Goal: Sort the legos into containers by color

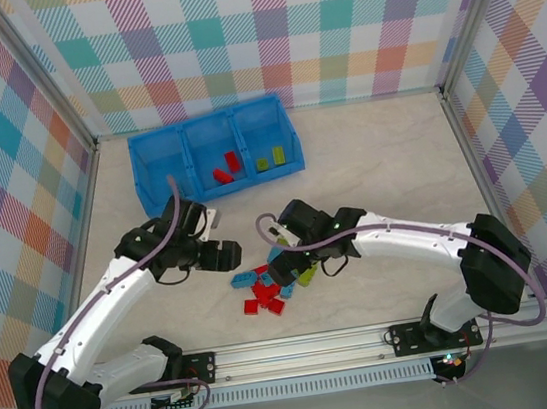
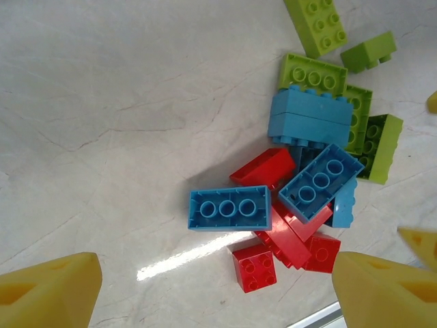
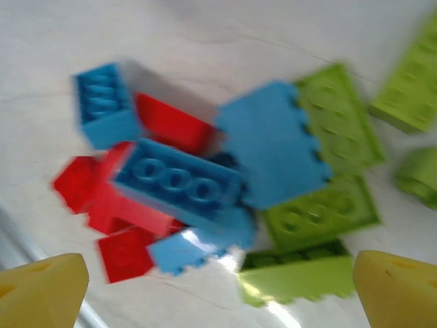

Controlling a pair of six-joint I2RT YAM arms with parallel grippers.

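Left jaws are being held wide above the pile [image 1: 269, 288], one yellow fingertip [image 2: 44, 290] being shown at each lower corner of the wrist view and nothing being gripped. Right jaws are being held wide over the same pile as well, empty, though that view is being blurred. Red, blue and green legos [image 2: 300, 184] are being seen heaped together on the bench [image 1: 380, 170], near the middle of its near edge. The tray [image 1: 148, 171] is being seen at the far edge, toward the far-left corner, with red legos [image 1: 224, 171] in its middle compartment and green ones [image 1: 269, 158] in its right compartment.
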